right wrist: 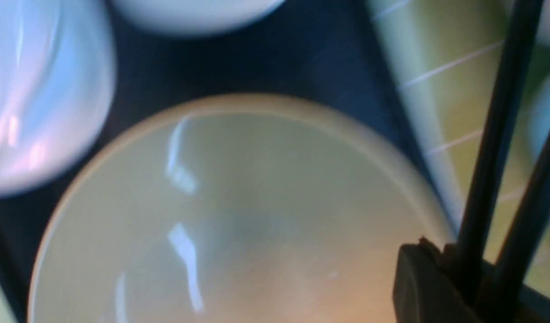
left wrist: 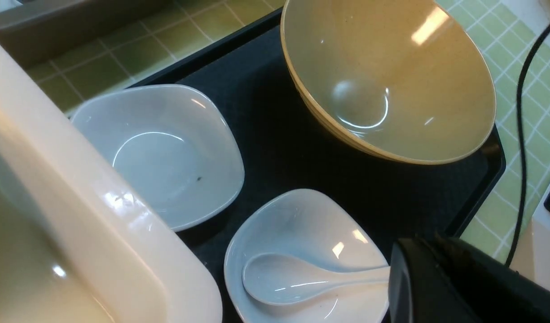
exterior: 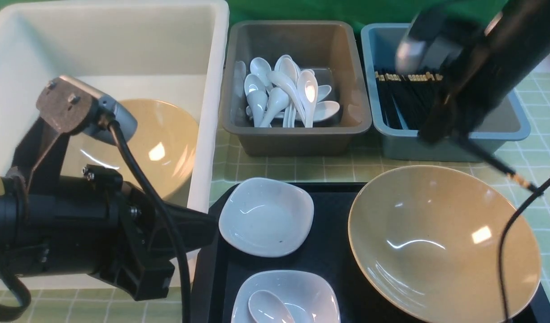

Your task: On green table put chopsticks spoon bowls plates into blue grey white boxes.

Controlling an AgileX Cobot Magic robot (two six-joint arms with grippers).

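Note:
My right gripper hangs over the front rim of the blue box, shut on a pair of black chopsticks that slant down toward the tan bowl. In the right wrist view the chopsticks stick out of the gripper above that bowl. My left gripper is shut and empty beside the white box, near two white plates. A white spoon lies in the nearer plate, close to the left gripper.
A black tray on the green table carries the plates and bowl. The white box holds another tan bowl. The grey box holds several spoons; the blue box holds several chopsticks. A black cable hangs at right.

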